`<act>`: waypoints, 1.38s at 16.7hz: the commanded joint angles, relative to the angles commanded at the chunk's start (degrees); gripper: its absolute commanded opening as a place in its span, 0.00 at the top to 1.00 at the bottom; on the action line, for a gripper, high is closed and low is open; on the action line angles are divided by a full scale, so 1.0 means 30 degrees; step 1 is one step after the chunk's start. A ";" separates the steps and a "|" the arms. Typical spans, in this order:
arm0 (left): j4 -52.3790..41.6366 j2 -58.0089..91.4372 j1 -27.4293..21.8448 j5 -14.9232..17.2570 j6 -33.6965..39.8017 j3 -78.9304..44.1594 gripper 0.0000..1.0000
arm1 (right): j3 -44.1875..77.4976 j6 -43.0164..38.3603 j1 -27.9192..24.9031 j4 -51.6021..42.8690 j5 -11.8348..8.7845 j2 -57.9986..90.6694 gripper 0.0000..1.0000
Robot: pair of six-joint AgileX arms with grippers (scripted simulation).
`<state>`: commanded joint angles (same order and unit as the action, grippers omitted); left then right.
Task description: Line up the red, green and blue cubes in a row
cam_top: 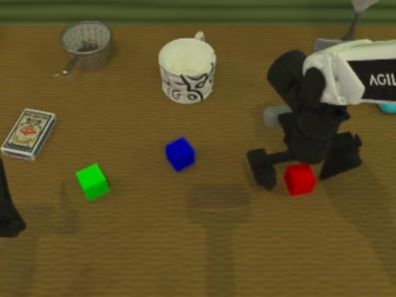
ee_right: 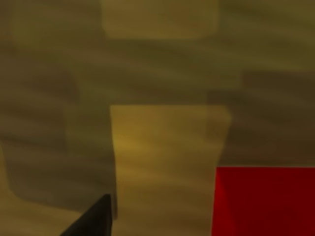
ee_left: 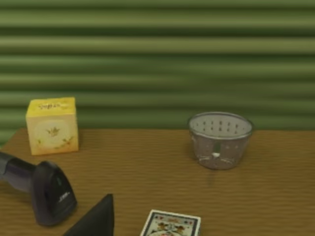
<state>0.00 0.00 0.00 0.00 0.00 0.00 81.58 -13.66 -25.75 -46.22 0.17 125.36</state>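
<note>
The red cube (cam_top: 300, 179) sits on the table right of centre, and it fills a corner of the right wrist view (ee_right: 263, 201). My right gripper (cam_top: 302, 166) hangs low over it, open, one finger on each side of the cube and neither touching it; one fingertip (ee_right: 96, 219) shows in the wrist view. The blue cube (cam_top: 180, 153) lies near the middle. Further left is the green cube (cam_top: 92, 180). My left gripper (cam_top: 9, 216) is parked at the table's left edge, open and holding nothing, with one fingertip (ee_left: 98, 216) in its wrist view.
At the back stand a white patterned mug (cam_top: 187, 69) and a metal strainer (cam_top: 86, 42). A card deck (cam_top: 28, 133) lies at the left. A yellow box (ee_left: 51, 125) and a dark scanner (ee_left: 47, 194) show in the left wrist view. A grey object (cam_top: 275, 114) lies beneath the right arm.
</note>
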 joint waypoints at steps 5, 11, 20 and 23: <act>0.0000 0.0000 0.0000 0.0000 0.0000 0.0000 0.00 | 0.0000 0.0000 0.0000 0.0000 0.0000 0.0000 0.23; 0.0000 0.0000 0.0000 0.0000 0.0000 0.0000 0.00 | 0.0000 0.0000 0.0000 0.0000 0.0000 0.0000 0.68; 0.0000 0.0000 0.0000 0.0000 0.0000 0.0000 0.00 | 0.0000 0.0000 0.0000 0.0000 0.0000 0.0000 1.00; 0.0000 0.0000 0.0000 0.0000 0.0000 0.0000 0.00 | 0.0000 0.0000 0.0000 0.0000 0.0000 0.0000 1.00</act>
<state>0.00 0.00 0.00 0.00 0.00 0.00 81.58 -13.66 -25.75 -46.22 0.17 125.36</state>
